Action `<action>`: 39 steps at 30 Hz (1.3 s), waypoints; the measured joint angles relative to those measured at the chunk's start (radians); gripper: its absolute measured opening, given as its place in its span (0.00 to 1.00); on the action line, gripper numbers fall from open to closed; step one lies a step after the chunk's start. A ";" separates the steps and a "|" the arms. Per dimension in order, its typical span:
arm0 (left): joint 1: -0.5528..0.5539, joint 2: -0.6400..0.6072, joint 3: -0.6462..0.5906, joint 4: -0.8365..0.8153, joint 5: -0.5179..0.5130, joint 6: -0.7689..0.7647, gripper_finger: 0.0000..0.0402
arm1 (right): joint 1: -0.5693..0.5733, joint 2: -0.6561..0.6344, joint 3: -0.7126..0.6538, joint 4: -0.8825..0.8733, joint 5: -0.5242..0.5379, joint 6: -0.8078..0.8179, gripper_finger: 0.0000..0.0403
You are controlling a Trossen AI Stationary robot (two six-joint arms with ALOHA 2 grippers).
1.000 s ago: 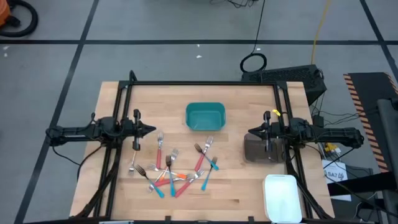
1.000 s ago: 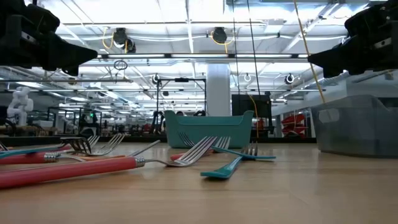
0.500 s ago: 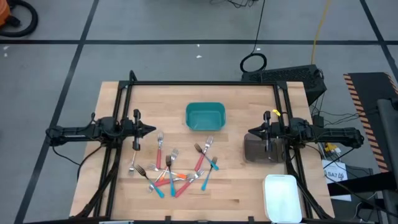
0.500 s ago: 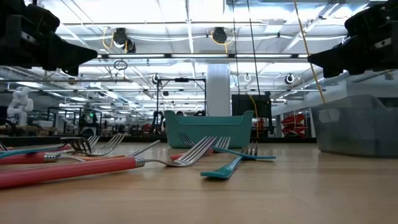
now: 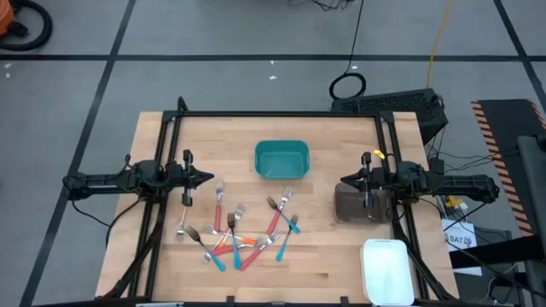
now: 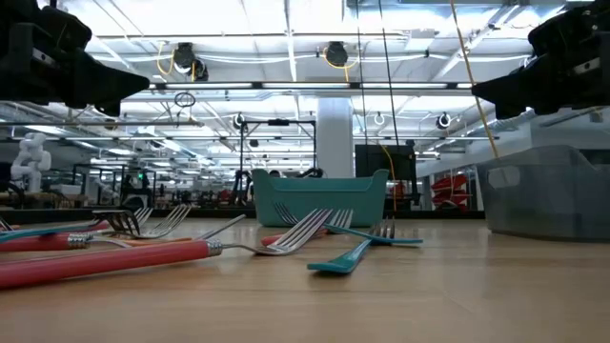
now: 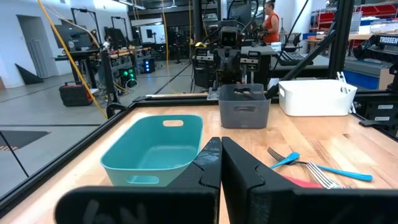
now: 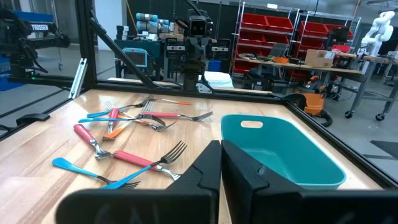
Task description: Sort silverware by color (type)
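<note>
1. Waiting is all I can see so far: both arms hang above the worktop (image 5: 341, 256) at its two sides, and no sorting has begun.
2. The left end effector (image 5: 207, 178) has its fingers pressed together and holds nothing; it hovers just beside the far end of the fork pile.
3. The right end effector (image 5: 345, 180) is likewise closed and empty, over the grey bin (image 5: 357, 205).
4. The silverware (image 5: 241, 228) lies in a loose tangle on the worktop's near-left middle: red, orange and teal handles crossing one another.
5. A teal bin (image 5: 281, 159) sits beyond the pile; a white bin (image 5: 388, 271) stands at the near right corner. All three look empty.
6. Next, I judge, the right arm must open, drop onto one outlying fork, and choose a bin for its colour.
</note>
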State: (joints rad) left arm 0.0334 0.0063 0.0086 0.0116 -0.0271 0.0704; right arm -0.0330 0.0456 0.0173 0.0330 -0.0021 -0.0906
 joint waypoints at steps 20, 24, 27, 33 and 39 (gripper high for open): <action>0.000 0.000 0.000 0.000 0.000 0.000 0.01 | 0.000 0.000 0.000 0.000 0.000 0.000 0.02; 0.000 0.000 0.000 0.000 0.000 0.000 0.01 | 0.000 0.000 0.000 0.000 0.000 0.000 0.02; 0.000 0.000 0.000 0.000 0.000 0.000 0.01 | 0.000 0.000 0.000 0.000 0.000 0.000 0.02; 0.000 0.000 0.000 0.000 0.000 0.000 0.01 | 0.000 0.000 0.000 0.000 0.000 0.002 0.02; 0.000 0.000 0.000 0.000 0.000 0.000 0.01 | 0.000 0.000 0.008 0.003 0.000 0.176 0.02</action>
State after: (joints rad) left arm 0.0334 0.0063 0.0087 0.0113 -0.0269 0.0701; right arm -0.0329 0.0456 0.0252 0.0363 -0.0019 0.0853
